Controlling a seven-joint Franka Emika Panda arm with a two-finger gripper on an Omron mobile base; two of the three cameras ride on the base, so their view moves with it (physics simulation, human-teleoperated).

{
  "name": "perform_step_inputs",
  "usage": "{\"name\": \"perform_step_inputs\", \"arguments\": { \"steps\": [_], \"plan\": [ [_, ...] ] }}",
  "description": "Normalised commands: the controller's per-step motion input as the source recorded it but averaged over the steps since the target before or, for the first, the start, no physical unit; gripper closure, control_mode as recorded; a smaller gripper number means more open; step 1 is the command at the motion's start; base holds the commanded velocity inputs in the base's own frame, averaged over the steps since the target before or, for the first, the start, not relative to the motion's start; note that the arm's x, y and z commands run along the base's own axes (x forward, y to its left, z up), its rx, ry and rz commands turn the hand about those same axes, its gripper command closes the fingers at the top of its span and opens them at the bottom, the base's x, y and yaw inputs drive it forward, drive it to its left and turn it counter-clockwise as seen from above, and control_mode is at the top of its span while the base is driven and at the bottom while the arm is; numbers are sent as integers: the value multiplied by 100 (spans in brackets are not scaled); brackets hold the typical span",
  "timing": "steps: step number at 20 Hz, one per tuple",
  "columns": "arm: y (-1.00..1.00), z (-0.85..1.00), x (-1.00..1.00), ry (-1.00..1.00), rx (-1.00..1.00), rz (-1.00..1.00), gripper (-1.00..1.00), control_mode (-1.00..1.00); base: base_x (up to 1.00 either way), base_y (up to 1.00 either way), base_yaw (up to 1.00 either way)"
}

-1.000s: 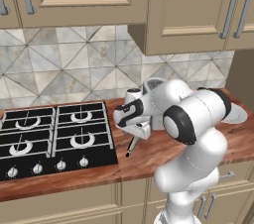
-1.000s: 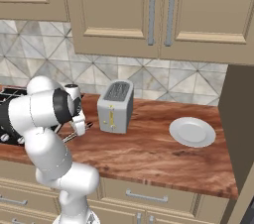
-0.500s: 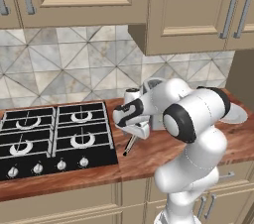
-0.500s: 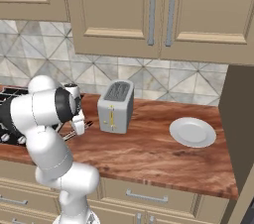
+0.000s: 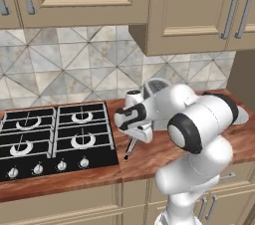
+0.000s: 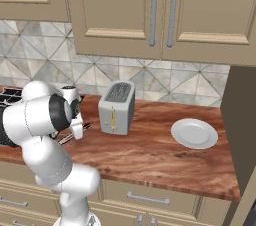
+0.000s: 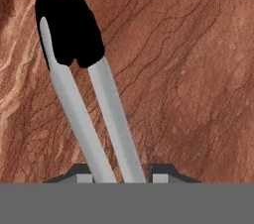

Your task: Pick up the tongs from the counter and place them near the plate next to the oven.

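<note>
Tongs (image 7: pixel 84 104) extend between the two fingertips (image 7: pixel 162 171) of the gripper (image 7: pixel 121 174), their two silvery arms running away from the hand to a black tip above the reddish-brown counter (image 7: pixel 188 69). The fingertips stand on either side of the arms at a narrow spacing, but actual clamping contact cannot be told. From the left base view the counter (image 5: pixel 149 157) carries the cooktop (image 5: pixel 55 139); the gripper (image 5: pixel 135 137) hangs just right of it with the tongs (image 5: pixel 129 148) slanting down to the wood, while the toaster (image 6: pixel 116 107) and, well to its right, the white plate (image 6: pixel 194 133) sit apart from the hand.

grey black-tipped tongs (image 7: pixel 94 119), reddish wood-grain counter (image 7: pixel 188 69)
</note>
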Motion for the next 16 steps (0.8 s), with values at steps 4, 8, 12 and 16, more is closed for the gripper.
{"name": "perform_step_inputs", "arguments": {
  "steps": [4, 8, 12, 16],
  "plan": [
    [0, 28, -100, -9, 0, -2, 100, -100, 0, 0, 0],
    [0, 85, -100, -11, 0, 0, 100, -100, 0, 0, 0],
    [0, 100, -76, -4, 0, 0, 100, -100, 0, 0, 0],
    [-23, 100, -56, 5, -1, 0, 100, -100, 0, 0, 0]
  ]
}}
